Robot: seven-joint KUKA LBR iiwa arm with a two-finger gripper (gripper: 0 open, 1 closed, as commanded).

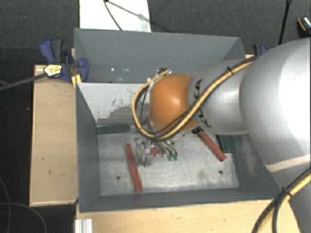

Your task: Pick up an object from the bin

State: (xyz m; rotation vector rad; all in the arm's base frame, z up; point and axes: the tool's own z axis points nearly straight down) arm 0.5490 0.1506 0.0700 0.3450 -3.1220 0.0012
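On bin [87, 154] floor, front left, long red stick [132, 168] lay diagonal. Just right of it, mid-floor, gripper [146, 155] stood lowered; clenched or released could not be told. Beside it lay small green piece [171, 156]. Farther right lay second red stick [212, 145].

A robotics lab; industrial arm [257, 96] over a grey metal bin [87, 154].

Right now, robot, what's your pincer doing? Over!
Pincer low in bin. Long red stick right beside it. Small green bit close too.

Dark speckled carpet floor [29, 13] with black cables [19, 81] across it
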